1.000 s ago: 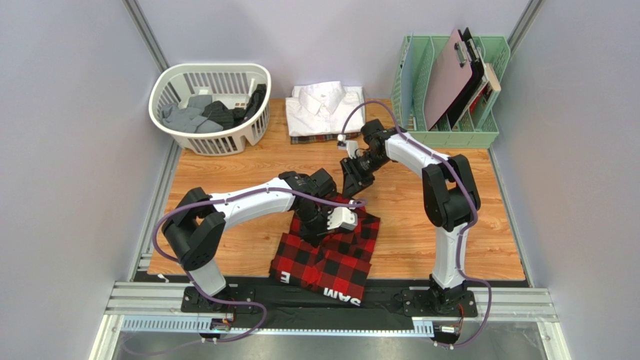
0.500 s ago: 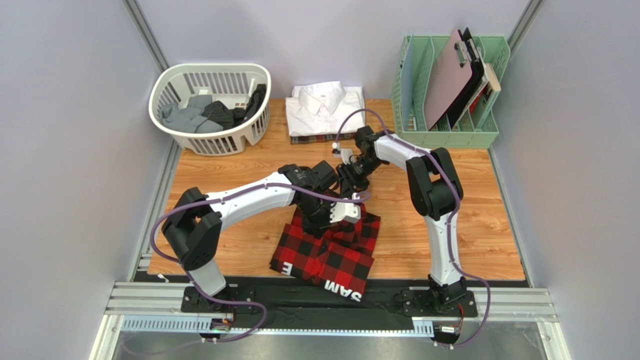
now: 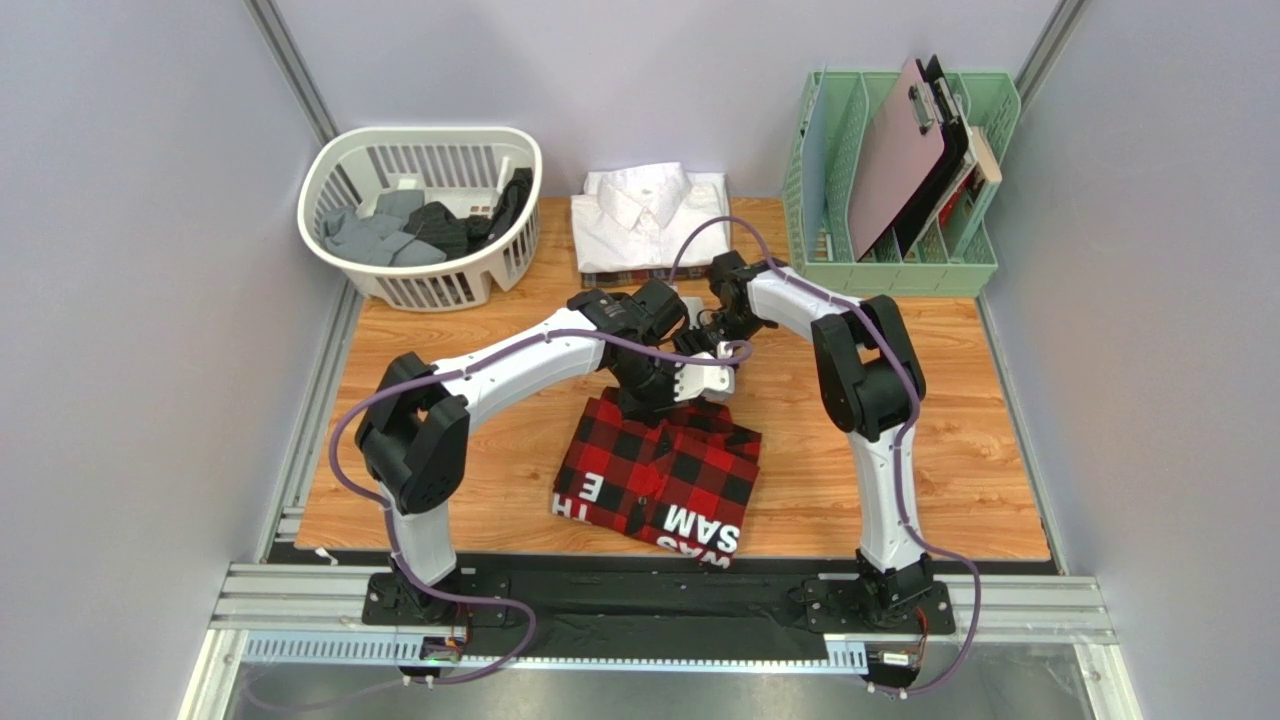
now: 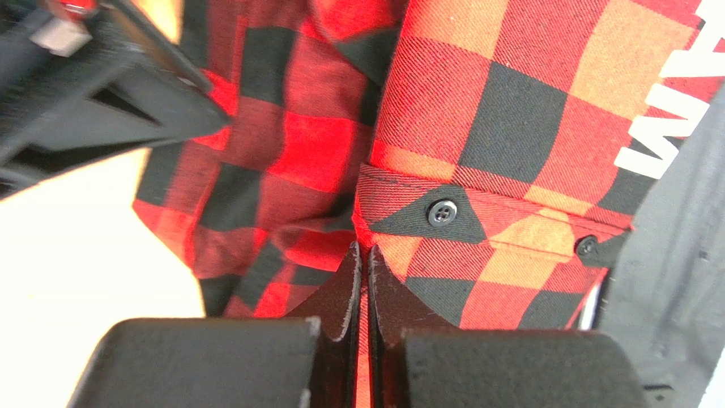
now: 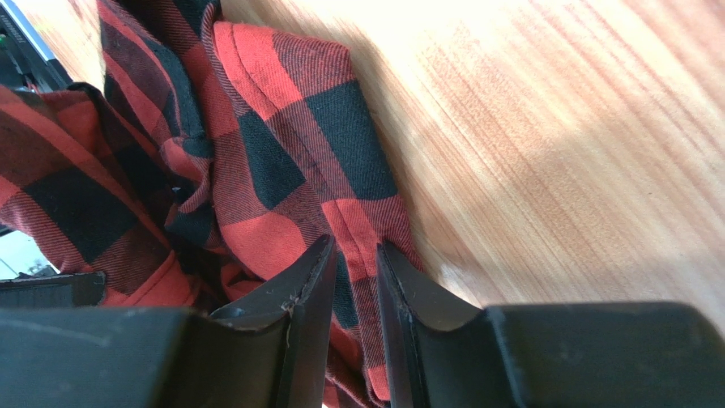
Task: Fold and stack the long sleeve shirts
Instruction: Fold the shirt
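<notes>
- Three long sleeve shirts are in view. One red-and-black checked flannel shirt (image 3: 669, 473) is held by both grippers. One plain white folded collared shirt (image 3: 654, 210) lies on one dark plaid shirt (image 3: 624, 276), of which only the near edge shows.
- Two grippers meet at the far end of the flannel shirt, and most of its cloth lies on the near side of them, spread on the wooden table (image 3: 902, 450).
- The left gripper (image 4: 363, 259) is pinched tight on the flannel cloth. A thin strip of red fabric shows between its fingers, and just beyond its tips is the front placket with black buttons (image 4: 441, 212).
- The right gripper (image 5: 356, 255) has its jaws narrow, with a folded edge of the same shirt running between them. Bare wood lies to one side of its fingers.
- White printed letters (image 3: 694, 528) show on the near part of the flannel shirt, away from both grippers.
- The white-on-plaid stack sits just beyond the two grippers, close to the right arm's wrist.
- One white slotted plastic laundry basket (image 3: 428, 281) stands beyond and to the left of the left gripper, holding grey and dark clothes.
- One green file rack (image 3: 902, 278) stands beyond and to the right of the right gripper, with clipboards (image 3: 902, 150) leaning in it; I cannot count them.
</notes>
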Controlling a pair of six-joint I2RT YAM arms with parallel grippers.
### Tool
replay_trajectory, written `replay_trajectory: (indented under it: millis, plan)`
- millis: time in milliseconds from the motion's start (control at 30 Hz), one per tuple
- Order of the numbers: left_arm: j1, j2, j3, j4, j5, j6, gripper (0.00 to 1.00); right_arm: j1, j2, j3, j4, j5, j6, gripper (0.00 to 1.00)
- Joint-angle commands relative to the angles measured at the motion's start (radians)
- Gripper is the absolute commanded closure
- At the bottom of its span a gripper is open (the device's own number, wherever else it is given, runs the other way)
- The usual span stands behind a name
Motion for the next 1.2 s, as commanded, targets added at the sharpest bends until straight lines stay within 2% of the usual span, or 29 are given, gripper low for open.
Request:
replay_trajectory:
  millis: [0,500,933,1167]
  plan:
    - [0.031,0.032,0.065,0.03,-0.009,0.045,1.0,0.002,0.013,0.036,-0.007,0.04,-0.04,0.68]
    - [0.062,0.015,0.016,0.214,0.032,0.045,1.0,0.004,0.03,0.054,-0.037,0.014,-0.066,0.69]
    - [0.101,0.078,0.02,0.312,-0.008,0.015,1.0,0.002,0.033,0.068,-0.054,0.01,-0.084,0.69]
    - [0.111,0.137,0.054,0.331,0.023,0.005,1.0,0.004,0.047,0.088,-0.061,0.008,-0.087,0.69]
